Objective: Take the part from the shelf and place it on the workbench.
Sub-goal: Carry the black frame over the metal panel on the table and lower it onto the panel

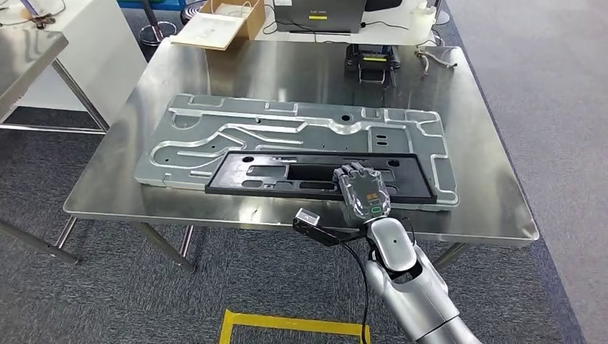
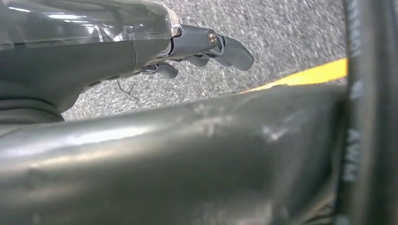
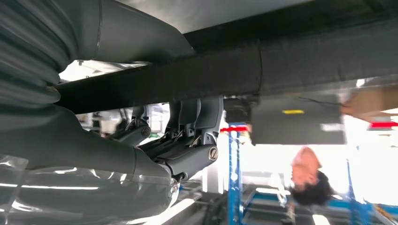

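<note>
A long black plastic frame part [image 1: 287,175] is held up above a large silver stamped panel [image 1: 287,125] on the steel workbench [image 1: 301,68]. My right hand [image 1: 364,192] reaches in over the bench's front edge, and its fingers and thumb grip the part's right half. In the right wrist view the fingers [image 3: 197,117] touch the black part [image 3: 281,65], while the thumb [image 3: 133,133] presses on it from the other side. My left hand [image 2: 202,44] hangs over the grey carpet with loosely bent fingers and nothing in it.
At the bench's back edge stand a black device [image 1: 371,63], a cardboard box [image 1: 229,21] and a laptop [image 1: 319,14]. Another steel table [image 1: 25,50] is at the left. Yellow floor tape [image 1: 287,322] lies by my feet. A person [image 3: 307,176] stands beyond the bench.
</note>
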Controlling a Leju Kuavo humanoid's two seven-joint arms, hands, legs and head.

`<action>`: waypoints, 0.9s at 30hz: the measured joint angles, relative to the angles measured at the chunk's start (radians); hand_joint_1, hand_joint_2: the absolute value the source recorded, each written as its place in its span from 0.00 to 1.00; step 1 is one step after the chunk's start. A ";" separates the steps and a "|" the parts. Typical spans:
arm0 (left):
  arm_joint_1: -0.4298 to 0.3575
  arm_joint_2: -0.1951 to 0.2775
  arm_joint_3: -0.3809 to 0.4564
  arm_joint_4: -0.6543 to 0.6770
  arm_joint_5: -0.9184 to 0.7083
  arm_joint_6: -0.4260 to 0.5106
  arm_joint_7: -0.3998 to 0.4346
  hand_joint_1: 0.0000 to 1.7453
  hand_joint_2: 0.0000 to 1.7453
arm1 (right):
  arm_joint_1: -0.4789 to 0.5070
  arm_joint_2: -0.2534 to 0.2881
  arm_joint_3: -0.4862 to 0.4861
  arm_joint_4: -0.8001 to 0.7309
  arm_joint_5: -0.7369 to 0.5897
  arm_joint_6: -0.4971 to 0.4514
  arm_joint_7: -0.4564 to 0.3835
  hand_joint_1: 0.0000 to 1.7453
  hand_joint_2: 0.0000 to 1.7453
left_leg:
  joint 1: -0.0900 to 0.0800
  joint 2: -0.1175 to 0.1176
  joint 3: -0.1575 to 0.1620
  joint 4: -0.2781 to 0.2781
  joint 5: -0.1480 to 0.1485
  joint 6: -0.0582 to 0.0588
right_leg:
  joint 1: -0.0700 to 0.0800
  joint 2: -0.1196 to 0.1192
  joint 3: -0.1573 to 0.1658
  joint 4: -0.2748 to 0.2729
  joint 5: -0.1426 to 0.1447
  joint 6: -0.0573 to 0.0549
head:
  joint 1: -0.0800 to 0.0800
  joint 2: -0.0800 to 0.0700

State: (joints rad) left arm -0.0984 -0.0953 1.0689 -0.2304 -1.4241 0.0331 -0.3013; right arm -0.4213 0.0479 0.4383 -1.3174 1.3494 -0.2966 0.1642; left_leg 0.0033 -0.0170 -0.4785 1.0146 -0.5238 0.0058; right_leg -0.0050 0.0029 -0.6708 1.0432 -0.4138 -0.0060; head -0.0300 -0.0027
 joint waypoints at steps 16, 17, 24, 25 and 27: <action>0.004 0.000 0.000 0.000 0.003 -0.001 0.001 0.00 0.00 | -0.008 -0.004 0.006 0.021 0.004 0.006 0.004 1.00 1.00 | -0.001 0.009 -0.167 0.003 0.134 0.012 | 0.007 0.010 0.189 -0.020 -0.125 0.000 | 0.000 0.000; 0.002 0.000 0.000 0.000 0.003 -0.001 0.001 0.00 0.00 | -0.009 -0.004 0.006 0.021 0.005 0.006 0.004 1.00 1.00 | 0.001 0.010 -0.156 -0.002 0.129 0.019 | 0.007 0.008 0.179 0.008 -0.126 0.004 | 0.001 0.000; 0.001 -0.001 0.000 0.000 0.003 -0.001 0.001 0.00 0.00 | -0.003 -0.006 0.006 0.024 0.004 0.006 0.004 1.00 1.00 | 0.004 0.005 -0.071 -0.007 0.061 0.027 | -0.006 0.002 -0.029 0.201 -0.190 0.025 | 0.000 0.000; 0.002 -0.001 0.000 0.000 0.003 -0.001 0.001 0.00 0.00 | -0.002 -0.007 0.006 0.024 0.005 0.006 0.004 1.00 1.00 | 0.004 0.005 -0.054 -0.007 0.047 0.024 | -0.007 0.002 -0.023 0.142 -0.137 0.023 | 0.000 0.000; 0.001 -0.001 0.000 0.001 0.003 -0.001 0.001 0.00 0.00 | -0.002 -0.010 0.006 0.026 0.004 0.006 0.004 1.00 1.00 | 0.002 0.003 -0.027 -0.005 0.022 0.015 | -0.004 0.000 -0.009 0.030 -0.025 0.015 | 0.001 0.000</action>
State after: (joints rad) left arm -0.0973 -0.0965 1.0685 -0.2296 -1.4207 0.0321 -0.3006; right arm -0.4229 0.0377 0.4448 -1.2912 1.3539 -0.2905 0.1681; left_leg 0.0053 -0.0145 -0.5058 1.0094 -0.5021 0.0204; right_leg -0.0086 0.0025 -0.6794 1.0732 -0.4384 0.0088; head -0.0295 -0.0027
